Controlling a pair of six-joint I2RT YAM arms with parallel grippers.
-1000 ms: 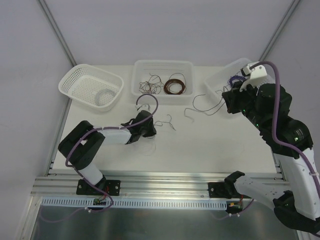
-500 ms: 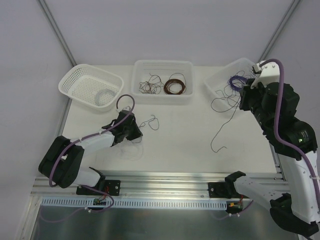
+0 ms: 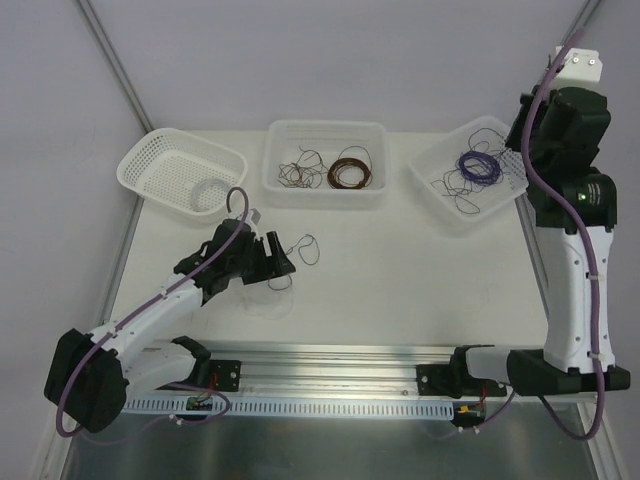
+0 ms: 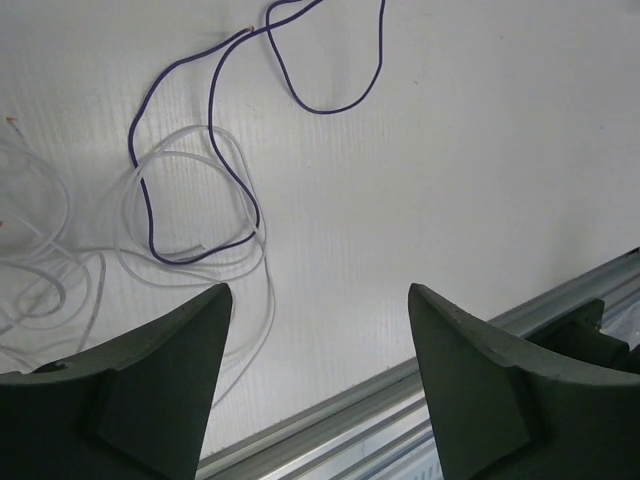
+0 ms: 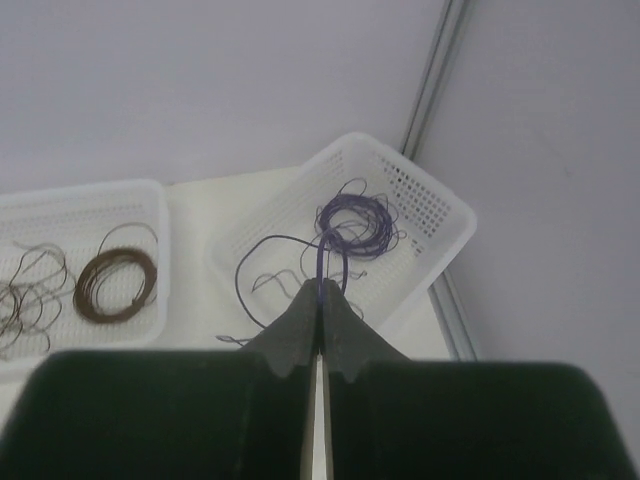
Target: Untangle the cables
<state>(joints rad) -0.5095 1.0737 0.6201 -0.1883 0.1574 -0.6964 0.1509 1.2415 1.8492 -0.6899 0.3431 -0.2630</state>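
Purple cable (image 4: 212, 120) and whitish-clear cable (image 4: 190, 129) lie loose on the desk (image 4: 480, 150) just ahead of the left pincer (image 4: 320, 295), its jaws wide apart and holding nothing. The right pincer (image 5: 320, 290) is closed tight, pinching a purple strand (image 5: 322, 260) that leads ahead into the white basket (image 5: 440, 215).

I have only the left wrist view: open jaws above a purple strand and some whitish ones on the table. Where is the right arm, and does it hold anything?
Observer: The right arm is raised high near the right basket, its jaws shut on a purple strand.
Operator: Where does that strand go?
Observer: Down into the basket, to a purple bundle lying there.
Operator: Is other wire somewhere?
Observer: Yes, the middle tray holds a brown coil beside loose brown strands.
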